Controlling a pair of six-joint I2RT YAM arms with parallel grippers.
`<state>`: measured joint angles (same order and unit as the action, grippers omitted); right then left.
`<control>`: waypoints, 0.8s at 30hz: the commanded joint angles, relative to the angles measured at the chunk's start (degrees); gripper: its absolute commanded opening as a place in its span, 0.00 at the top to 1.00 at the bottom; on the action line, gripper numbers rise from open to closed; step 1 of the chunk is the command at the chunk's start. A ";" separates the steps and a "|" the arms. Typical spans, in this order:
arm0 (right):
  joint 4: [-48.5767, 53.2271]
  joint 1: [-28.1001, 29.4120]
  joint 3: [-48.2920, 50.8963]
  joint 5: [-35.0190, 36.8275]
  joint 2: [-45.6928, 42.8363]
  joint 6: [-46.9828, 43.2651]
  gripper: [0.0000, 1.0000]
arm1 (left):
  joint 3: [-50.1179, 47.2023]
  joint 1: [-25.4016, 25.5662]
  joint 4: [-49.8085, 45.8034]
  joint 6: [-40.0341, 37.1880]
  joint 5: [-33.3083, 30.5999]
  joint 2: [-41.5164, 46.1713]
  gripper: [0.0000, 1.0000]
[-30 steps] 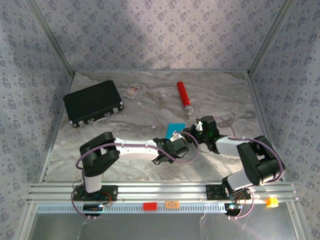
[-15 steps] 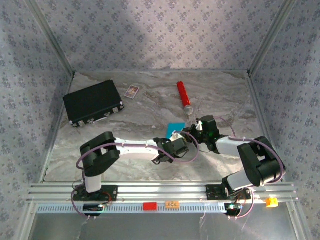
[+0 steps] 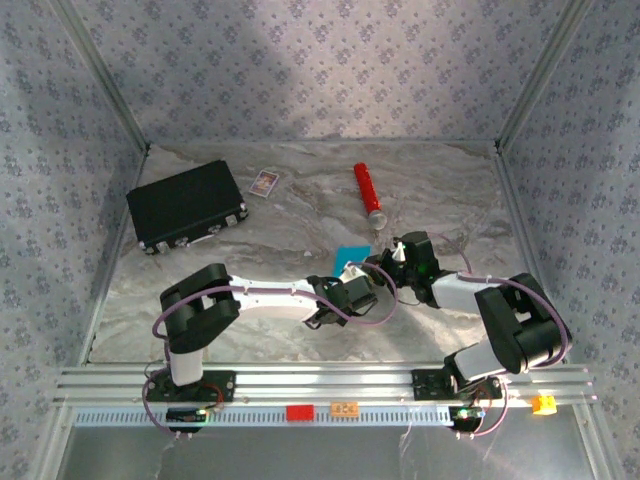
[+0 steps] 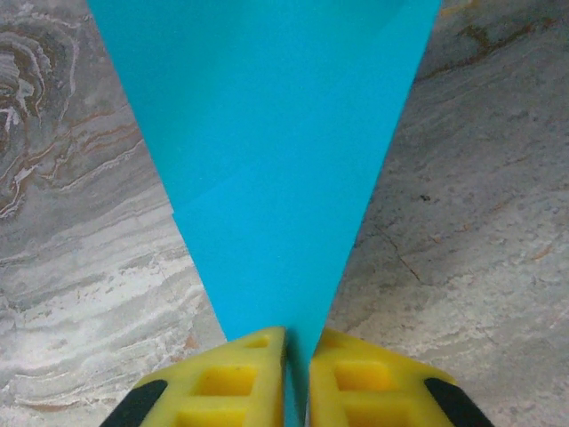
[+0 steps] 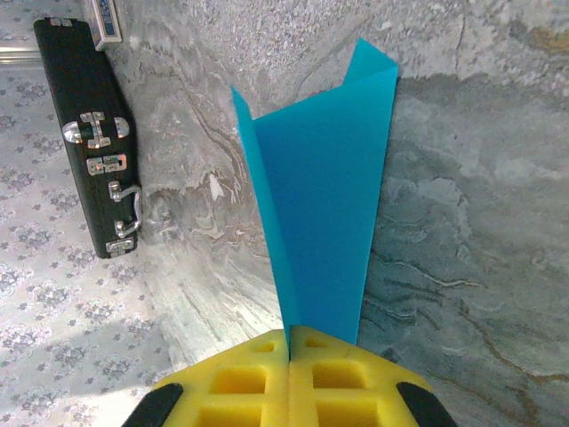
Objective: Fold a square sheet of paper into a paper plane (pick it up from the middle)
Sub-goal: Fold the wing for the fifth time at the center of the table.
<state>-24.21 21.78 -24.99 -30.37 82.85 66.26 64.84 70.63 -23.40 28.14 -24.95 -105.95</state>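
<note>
In the left wrist view, the left gripper (image 4: pixel 298 342) is seen with its yellow fingers (image 4: pixel 240 374) drawn almost together, so that only a thin slit is left between them. In that slit the narrow end of the square sheet of paper (image 4: pixel 267 160) is pinched, and the cyan-blue sheet fans out ahead of the fingertips as a broad wedge over the marble tabletop (image 4: pixel 462 178). A faint crease line is visible across it. The right wrist view gives what the left one cannot: the right gripper (image 5: pixel 289 334) is closed tight on the same paper, which is shown here folded in two, with one flap standing up ahead of the fingers and a second edge just to their left. A black case (image 5: pixel 89 133) with metal latches is seen far ahead and to the left of these fingers, with a small white card (image 5: pixel 107 18) beyond it. From above, the two grippers are seen to meet at the paper, and a red cylinder (image 3: pixel 367 190) lies well apart, beyond them — its position is given by no wrist view.
</note>
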 commanded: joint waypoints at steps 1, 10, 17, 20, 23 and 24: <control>0.60 0.45 0.82 1.25 -1.52 0.38 0.93 | 0.74 0.60 -0.75 0.78 -1.21 -0.18 0.91; 4.87 -0.30 0.56 2.53 -4.18 -1.86 0.82 | -0.71 0.18 1.34 1.30 0.93 0.87 1.00; 12.35 -1.82 0.80 5.34 -10.18 -5.05 0.68 | -4.06 -1.33 6.36 2.36 6.23 2.89 1.00; 15.13 -2.41 0.99 6.85 -12.75 -5.95 0.67 | -5.86 -2.35 9.10 2.92 9.30 3.79 1.00; 16.51 -2.86 1.22 7.43 -14.24 -6.50 0.66 | -6.90 -3.04 10.97 3.27 11.53 4.00 1.00; 16.56 -2.99 1.42 7.54 -14.38 -6.43 0.66 | -7.11 -3.24 11.16 3.32 11.84 4.00 1.00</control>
<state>-11.40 19.29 -24.51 -24.71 69.54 61.52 58.70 67.96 -14.66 30.37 -16.45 -103.61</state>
